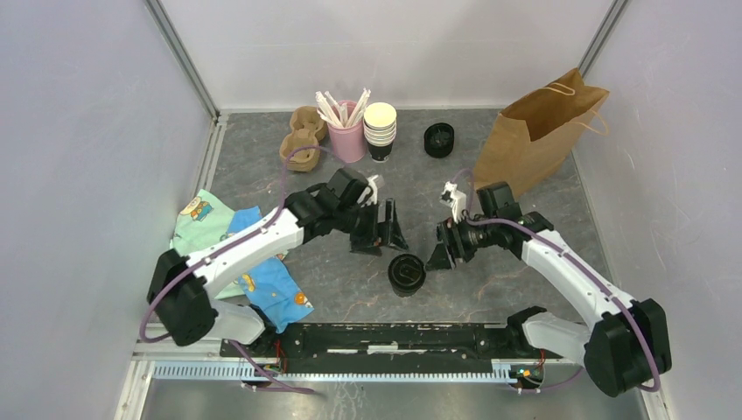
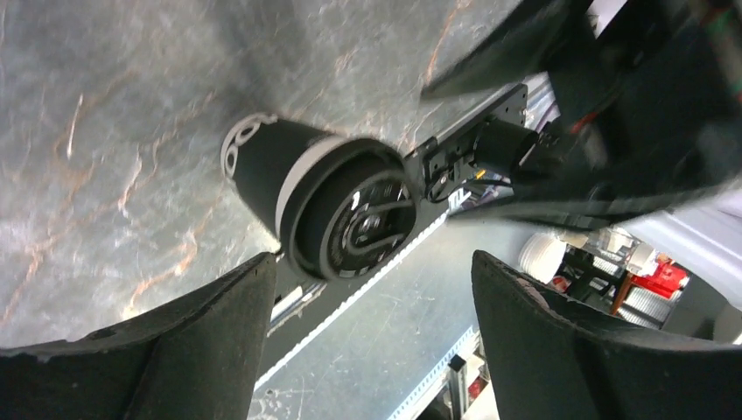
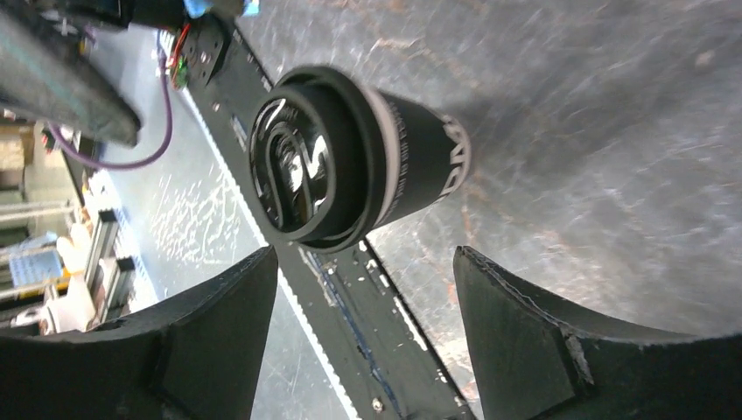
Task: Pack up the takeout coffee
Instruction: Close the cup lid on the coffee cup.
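Left end effector (image 1: 378,233) and right end effector (image 1: 444,247): both have jaws spread and empty. Between them, slightly nearer the arm bases, the coffee cup (image 1: 407,274) stands upright on the tabletop (image 1: 350,289), lid on, well apart from the brown bag (image 1: 538,131). We judge it light, thin-walled and crushable, with a lid that could pop, so we would grip the side wall below the lid rim, gently.
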